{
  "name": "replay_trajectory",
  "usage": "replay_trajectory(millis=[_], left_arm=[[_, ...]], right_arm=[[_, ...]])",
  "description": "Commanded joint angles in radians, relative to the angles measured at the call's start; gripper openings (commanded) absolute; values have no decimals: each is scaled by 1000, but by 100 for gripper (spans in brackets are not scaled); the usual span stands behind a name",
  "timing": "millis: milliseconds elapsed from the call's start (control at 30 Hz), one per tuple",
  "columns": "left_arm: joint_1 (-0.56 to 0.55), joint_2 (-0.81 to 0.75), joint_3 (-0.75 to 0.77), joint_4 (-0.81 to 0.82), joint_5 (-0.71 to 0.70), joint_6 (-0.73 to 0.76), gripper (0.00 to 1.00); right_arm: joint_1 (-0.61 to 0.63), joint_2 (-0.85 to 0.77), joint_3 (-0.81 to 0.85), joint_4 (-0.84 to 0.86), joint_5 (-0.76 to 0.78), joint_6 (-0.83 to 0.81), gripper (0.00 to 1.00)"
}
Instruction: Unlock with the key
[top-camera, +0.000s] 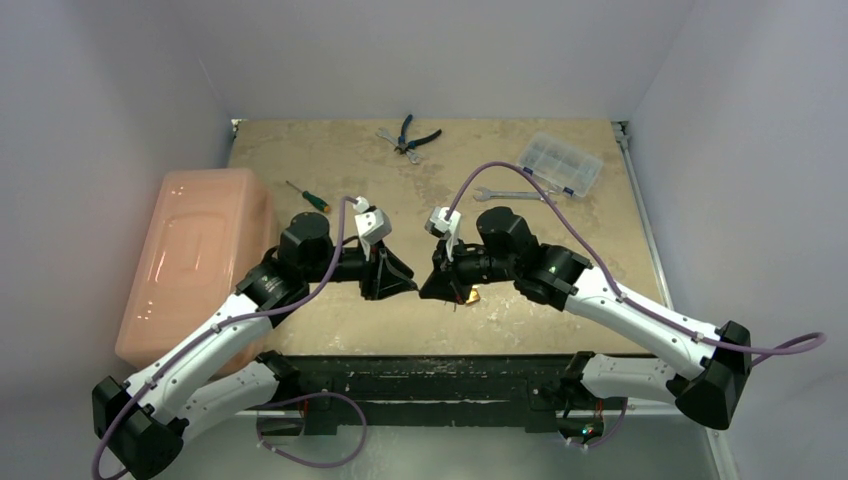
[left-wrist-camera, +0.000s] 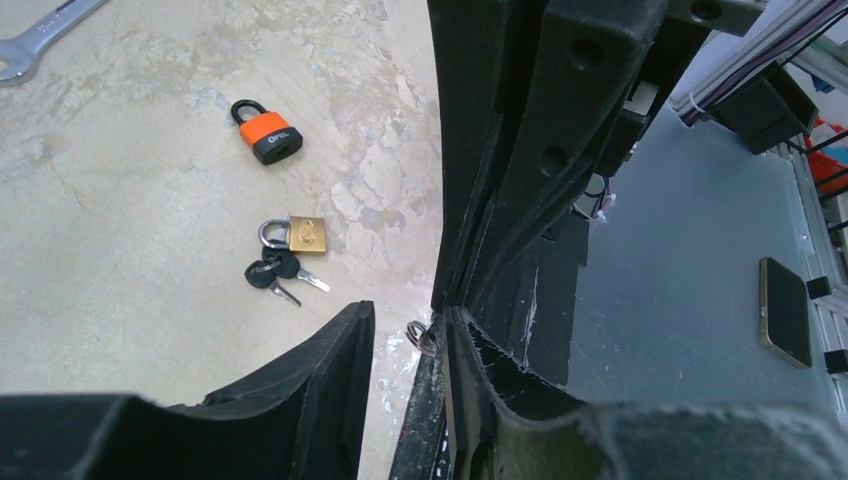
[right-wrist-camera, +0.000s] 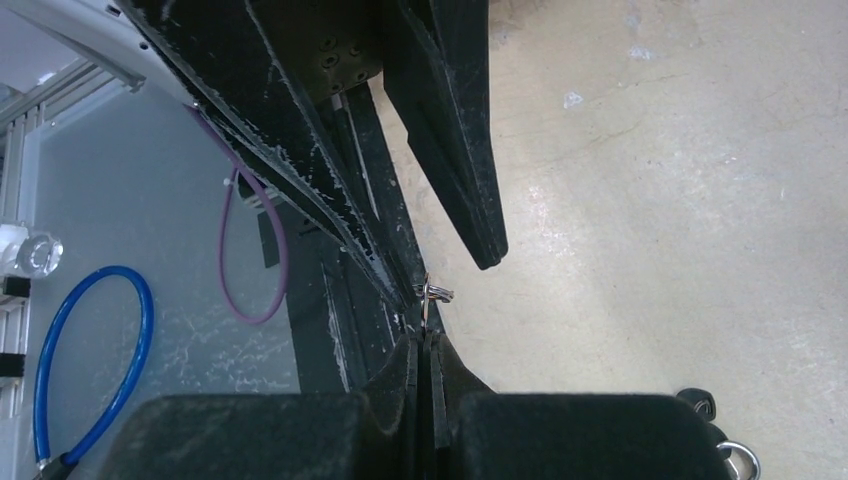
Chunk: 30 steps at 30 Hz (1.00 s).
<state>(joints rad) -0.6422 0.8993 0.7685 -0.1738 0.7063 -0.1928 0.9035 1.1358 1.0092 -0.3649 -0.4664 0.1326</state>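
The two arms meet over the middle of the table (top-camera: 330, 160), close to its near edge. The right gripper (right-wrist-camera: 428, 345) is clenched on a thin key (right-wrist-camera: 430, 316), seen edge-on, with its small metal ring (left-wrist-camera: 420, 336) standing just clear of the fingertips. The left gripper (left-wrist-camera: 408, 318) faces it from the left with its jaws apart and the ring in the gap between them; whether either finger touches the key cannot be told. Just right of this, a brass padlock (left-wrist-camera: 305, 235) lies flat on the tabletop with a bunch of black-headed keys (left-wrist-camera: 275, 273) touching its shackle. An orange padlock (left-wrist-camera: 270, 138) lies farther right, apart from it. A wrench (top-camera: 505, 194) lies farther back, and a pink storage bin (top-camera: 195, 255) stands at the left edge.
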Motion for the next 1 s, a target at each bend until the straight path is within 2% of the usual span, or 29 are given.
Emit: replay_trajectory(millis=[0,267,300,333,367,400,433,467,500,533,633,733,900,967], left_arm=[[-3,4,-12,54,29,-16,32],[-2,6,-15,57,32,-23,27],[-3,6,-14,57,32,-22,23],[-3,4,-11,56,35,-24,14],[-3,0,-11,55,34,-22,1],[-3,-7,-11,52,18,-21,0],[-4,-10,-11,45,-3,-20,0],[-4,-14,-8,33,-29,-18,0],[-3,-14,-3,22,-49,-13,0],[-2,-15,3,7,-66,-7,0],[-3,-26,12,-7,-105,2,0],[-2,-40,17,-21,-159,5,0],[-2,-56,24,-43,-229,15,0],[-1,-66,23,-45,-251,16,0]], right_arm=[[5,-19,-3,50,-39,4,0],[5,-25,-5,82,-40,24,0],[5,-24,-4,82,-42,26,0],[5,-23,-4,83,-45,28,0],[5,-23,-4,86,-47,30,0],[5,-22,-4,90,-48,35,0],[5,-21,-1,89,-44,38,3],[5,-21,4,83,-34,40,18],[5,-21,10,80,-28,46,38],[5,-24,16,83,-24,59,51],[5,-45,20,88,68,107,72],[3,-64,31,60,218,139,80],[-2,-72,34,-19,567,212,89],[-10,-56,35,-56,625,224,91]])
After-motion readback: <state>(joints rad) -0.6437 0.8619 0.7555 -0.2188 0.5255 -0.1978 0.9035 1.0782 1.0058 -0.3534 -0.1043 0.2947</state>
